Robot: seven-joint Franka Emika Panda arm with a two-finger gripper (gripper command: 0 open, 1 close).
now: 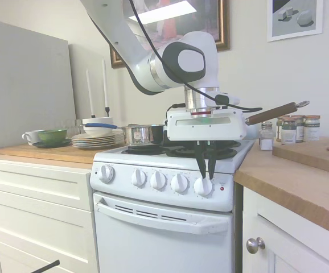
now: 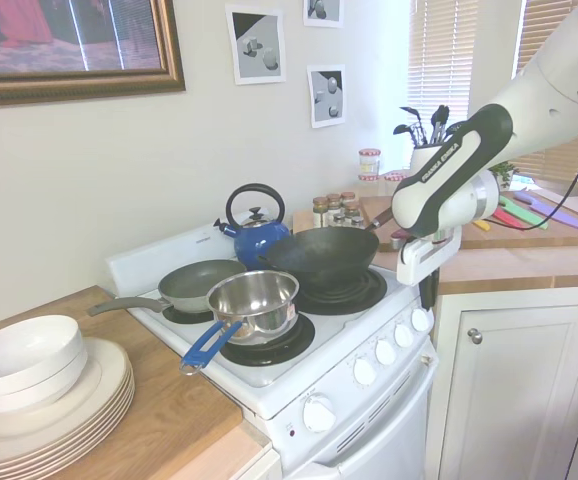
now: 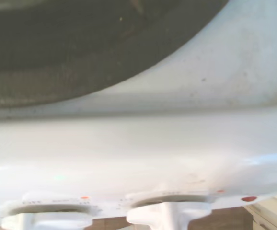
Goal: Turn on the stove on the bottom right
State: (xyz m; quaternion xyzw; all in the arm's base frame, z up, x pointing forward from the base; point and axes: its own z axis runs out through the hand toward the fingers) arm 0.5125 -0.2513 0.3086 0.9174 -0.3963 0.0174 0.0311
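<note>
The end effector (image 1: 206,168) hangs nearly closed, holding nothing, at 12 o'clock above the stove (image 1: 164,213)'s rightmost knob (image 1: 203,186), poised to grip it

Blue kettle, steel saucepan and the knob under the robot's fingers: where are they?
blue kettle (image 2: 259,236), second exterior view, its body.
steel saucepan (image 2: 254,300), second exterior view, its side wall.
knob (image 1: 202,186), first exterior view, its face.

The wrist view is blurred, its two knobs (image 3: 169,213) cut off by the picture's edge.
</note>
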